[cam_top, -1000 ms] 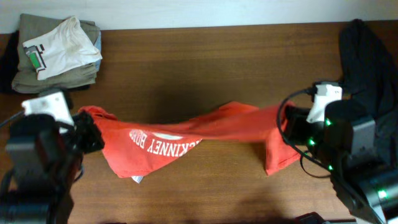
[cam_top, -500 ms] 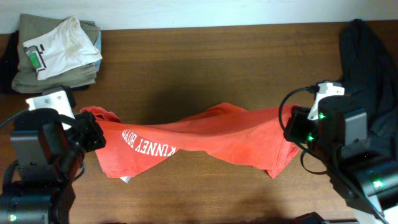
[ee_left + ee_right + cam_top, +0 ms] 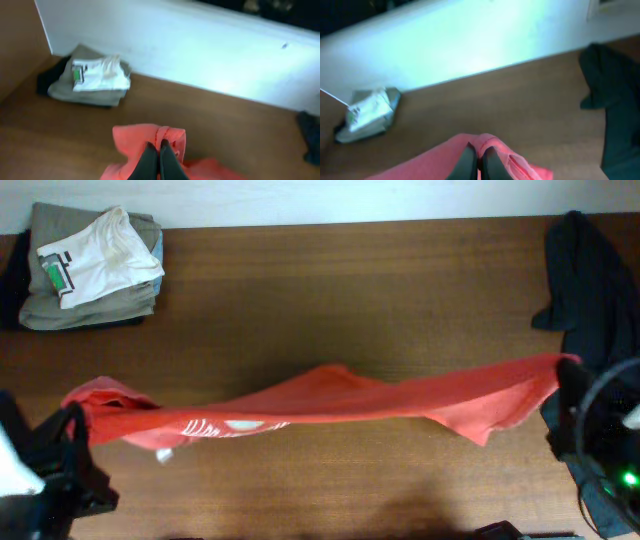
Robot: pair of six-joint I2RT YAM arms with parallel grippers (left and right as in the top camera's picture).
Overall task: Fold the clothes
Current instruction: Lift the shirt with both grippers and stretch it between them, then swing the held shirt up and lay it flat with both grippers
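Overhead straight down, wrist views wallward, sharing table

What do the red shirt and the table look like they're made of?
The red shirt looks like thin knit cloth, probably cotton, matte: it sags and creases between its two held ends. The table looks like wood or wood-look laminate, smooth with a dull sheen: faint grain streaks show, but I cannot tell which.

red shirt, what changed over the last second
Both arms swung outward, away from each other, stretching the red shirt from a sagging drape into a long, narrow band. The left gripper and right gripper stay shut on its ends. The folded pile and dark garment did not move.
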